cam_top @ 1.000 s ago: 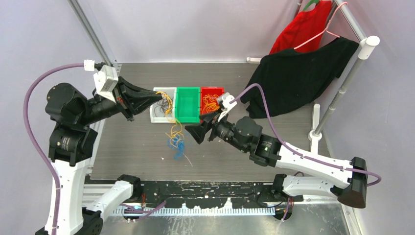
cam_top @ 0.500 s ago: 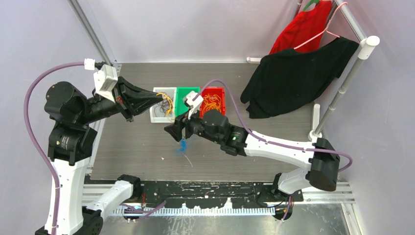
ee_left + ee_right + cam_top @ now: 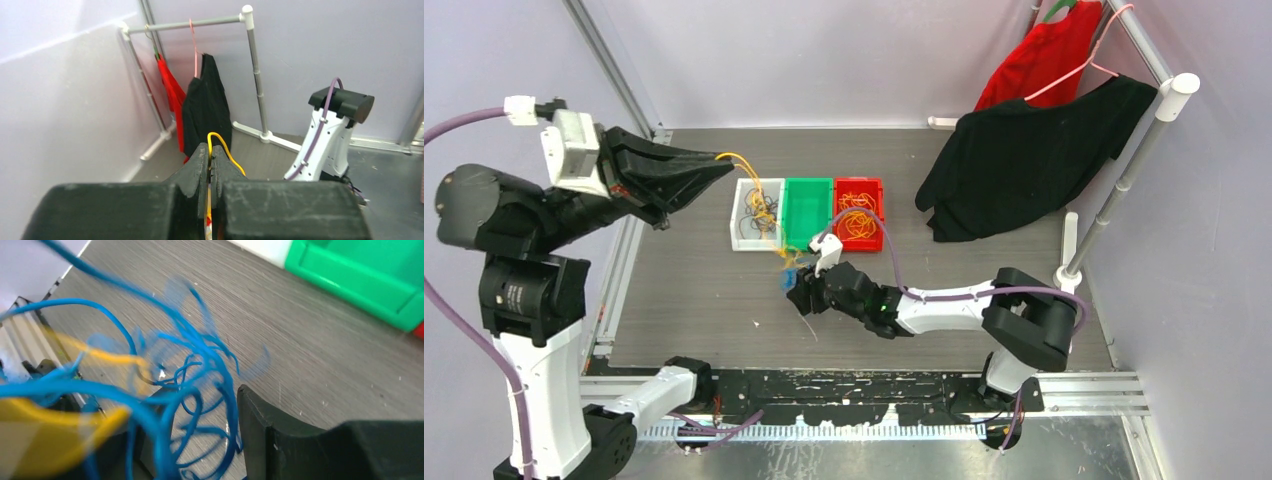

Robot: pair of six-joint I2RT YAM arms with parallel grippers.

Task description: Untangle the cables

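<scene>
The cables are thin strands. An orange-yellow cable (image 3: 759, 195) runs from my left gripper (image 3: 722, 160) down to a tangle with blue cable (image 3: 790, 278) hanging above the table in front of the bins. The left gripper (image 3: 210, 150) is raised and shut on that yellow strand (image 3: 223, 142), which loops out of its tips. My right gripper (image 3: 796, 293) is low above the table at the tangle. In the right wrist view its jaws stand apart with blue strands (image 3: 200, 370) between them, just left of the right finger (image 3: 260, 425); a blurred yellow strand (image 3: 75, 425) crosses in front.
A white bin (image 3: 740, 243) with dark strands, a green bin (image 3: 807, 243) and a red bin (image 3: 877, 243) with orange strands stand side by side mid-table. A rack (image 3: 1124, 170) with a black garment (image 3: 1024, 160) and a red one (image 3: 1044, 55) occupies the back right.
My left gripper rose and drew back to the left, pulling the yellow cable up over the white bin. My right arm swung left and down onto the blue tangle, its jaws narrowing.
</scene>
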